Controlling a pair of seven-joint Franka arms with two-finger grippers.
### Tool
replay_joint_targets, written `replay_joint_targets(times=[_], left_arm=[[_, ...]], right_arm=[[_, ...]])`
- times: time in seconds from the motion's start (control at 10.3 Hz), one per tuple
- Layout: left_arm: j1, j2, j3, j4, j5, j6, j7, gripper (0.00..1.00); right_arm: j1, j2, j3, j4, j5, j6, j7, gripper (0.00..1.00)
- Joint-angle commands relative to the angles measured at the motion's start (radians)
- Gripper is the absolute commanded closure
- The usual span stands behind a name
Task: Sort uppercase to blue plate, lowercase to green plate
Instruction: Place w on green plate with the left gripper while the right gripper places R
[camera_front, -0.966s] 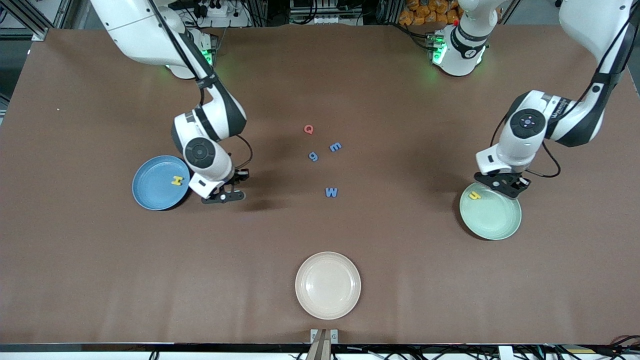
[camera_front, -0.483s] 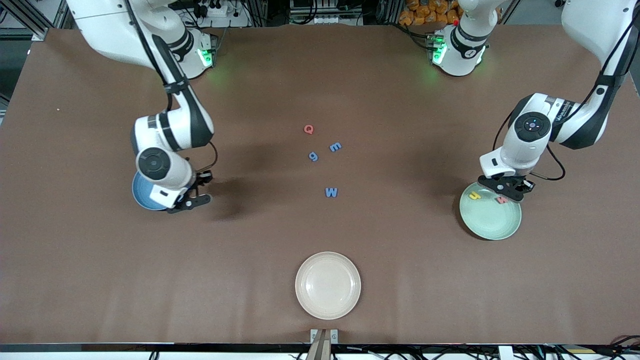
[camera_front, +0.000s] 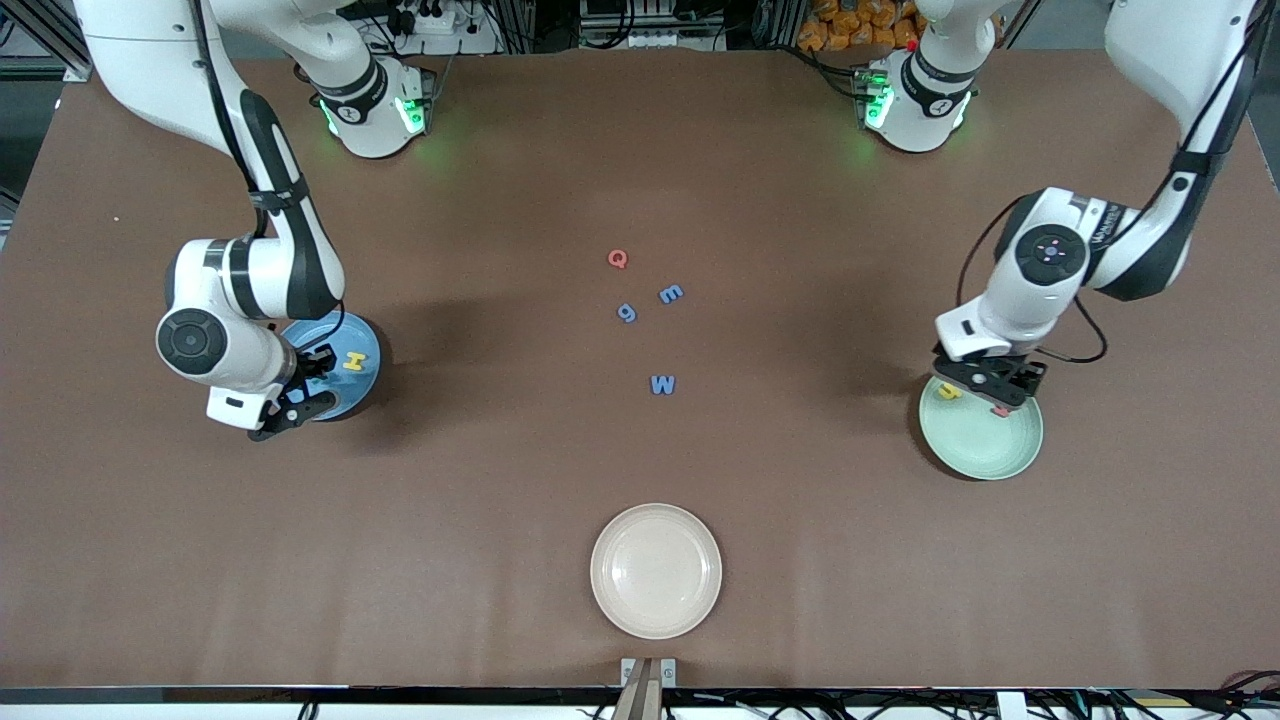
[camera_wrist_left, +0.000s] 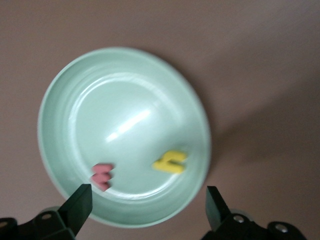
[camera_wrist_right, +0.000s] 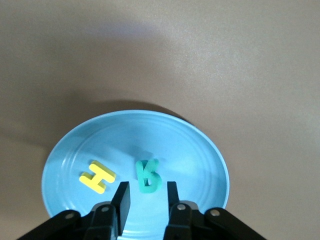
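My left gripper (camera_front: 990, 392) hangs wide open over the green plate (camera_wrist_left: 125, 100), my right gripper (camera_front: 298, 402) narrowly parted over the blue plate (camera_wrist_right: 200, 150), its teal R (camera_wrist_right: 148, 177) seemingly free, and the blue W (camera_front: 662, 384) lies mid-frame, roughly midway between them.

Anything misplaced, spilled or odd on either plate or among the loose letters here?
Nothing stands out. The blue plate holds the yellow H and teal R; the green plate holds the yellow h and red w. Q, g, m and W lie unsorted mid-table.
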Motion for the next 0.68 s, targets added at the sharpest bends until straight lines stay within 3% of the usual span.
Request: replay_joint_targets(times=[0.0, 0.29, 0.58], left_arm=[[-0.066, 0.008, -0.094, 0.011, -0.037, -0.014, -0.178, 0.0], [-0.166, 0.041, -0.161, 0.04, -0.083, -0.012, -0.315, 0.0], [-0.31, 0.096, -0.171, 0.074, -0.088, -0.012, -0.406, 0.0]], right_arm=[[0.0, -0.005, -0.002, -0.033, 0.003, 0.044, -0.033, 0.19], [0.03, -0.032, 0.027, -0.022, 0.059, -0.049, 0.148, 0.2], [0.032, -0.095, 0.169, -0.033, 0.069, -0.076, 0.495, 0.21]])
